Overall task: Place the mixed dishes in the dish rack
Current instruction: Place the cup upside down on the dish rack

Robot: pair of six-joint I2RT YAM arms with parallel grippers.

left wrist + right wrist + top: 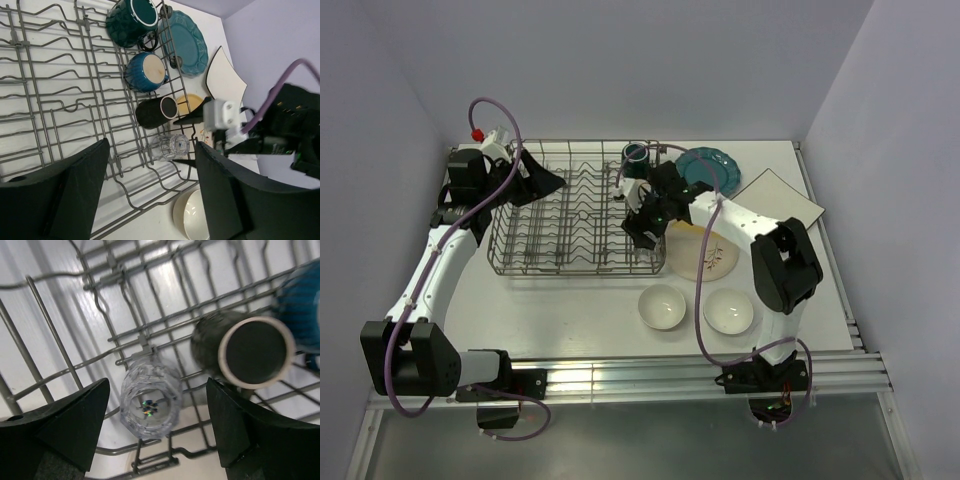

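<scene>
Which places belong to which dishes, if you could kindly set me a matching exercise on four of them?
1 clear glass
2 teal plate
3 white square plate
4 white bowls

A on the table, farthest right
B in the dish rack, upside down
C table, near side of the rack
D table, by the rack's far right corner

Pairs: 1-B; 2-D; 3-A; 4-C

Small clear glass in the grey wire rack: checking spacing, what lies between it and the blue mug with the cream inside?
A black cylindrical mug sits between them; the left wrist view shows it.
</scene>
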